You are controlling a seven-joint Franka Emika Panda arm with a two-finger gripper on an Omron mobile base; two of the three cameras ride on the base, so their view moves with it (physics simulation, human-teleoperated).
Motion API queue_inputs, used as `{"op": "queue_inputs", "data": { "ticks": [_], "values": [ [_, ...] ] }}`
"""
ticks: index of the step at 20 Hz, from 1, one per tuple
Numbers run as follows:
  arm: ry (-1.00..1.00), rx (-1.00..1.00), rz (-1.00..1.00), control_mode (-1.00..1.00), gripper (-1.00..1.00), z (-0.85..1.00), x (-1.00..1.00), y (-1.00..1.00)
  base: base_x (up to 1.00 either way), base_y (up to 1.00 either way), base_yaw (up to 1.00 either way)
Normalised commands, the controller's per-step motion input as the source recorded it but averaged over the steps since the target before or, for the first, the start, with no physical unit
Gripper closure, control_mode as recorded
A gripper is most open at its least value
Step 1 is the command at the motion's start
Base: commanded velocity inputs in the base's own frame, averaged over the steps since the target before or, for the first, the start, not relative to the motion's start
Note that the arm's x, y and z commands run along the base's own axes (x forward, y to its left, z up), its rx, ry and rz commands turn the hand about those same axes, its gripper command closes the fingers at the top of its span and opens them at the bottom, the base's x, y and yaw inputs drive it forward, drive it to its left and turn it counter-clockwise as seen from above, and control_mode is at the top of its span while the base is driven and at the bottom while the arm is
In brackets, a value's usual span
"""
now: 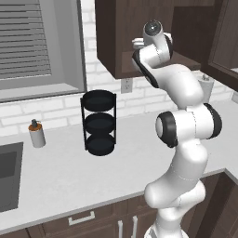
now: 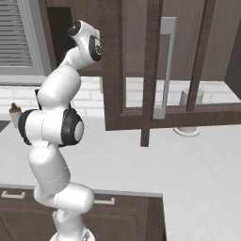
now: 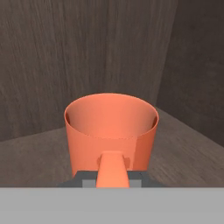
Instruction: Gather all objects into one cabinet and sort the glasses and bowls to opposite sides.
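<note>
In the hand view an orange mug [image 3: 111, 127] stands upright inside the dark wooden cabinet [image 3: 52, 57], close to the corner where its back wall meets a side wall. The mug's handle [image 3: 113, 168] points toward the camera. My gripper [image 3: 112, 180] is shut on that handle, a dark fingertip on each side. In the left base view the arm reaches up into the open cabinet [image 1: 111, 37], where the hand [image 1: 139, 44] sits at the opening. The cabinet's glass-paned door [image 2: 155, 61] hangs open in the right base view.
A black three-tier rack [image 1: 99, 123] stands on the counter below the cabinet. A soap dispenser [image 1: 36, 134] sits beside the sink [image 1: 7, 176] at the left. A white paper-towel roll [image 2: 190, 113] stands at the back right, behind the open door's silver bar handle [image 2: 167, 70].
</note>
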Motion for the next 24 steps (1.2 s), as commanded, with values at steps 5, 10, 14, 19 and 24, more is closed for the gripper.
{"op": "queue_inputs", "data": {
  "ticks": [5, 10, 14, 19, 24],
  "values": [
    [0.0, 0.0, 0.0, -1.0, 1.0, 0.0, -0.12, 0.0, 0.0, 0.0, 0.0],
    [0.0, 0.0, 0.0, -1.0, 1.0, 0.0, -0.23, 0.0, 0.0, 0.0, 0.0],
    [-0.05, 0.0, 0.0, -1.0, 1.0, 0.0, -0.46, 0.0, 0.0, 0.0, 0.0],
    [-0.12, 0.0, 0.0, -1.0, 1.0, 0.0, -0.63, 0.0, 0.0, 0.0, 0.0],
    [-0.16, 0.0, 0.0, -1.0, 1.0, 0.0, -0.72, 0.0, 0.0, 0.0, 0.0]
  ]
}}
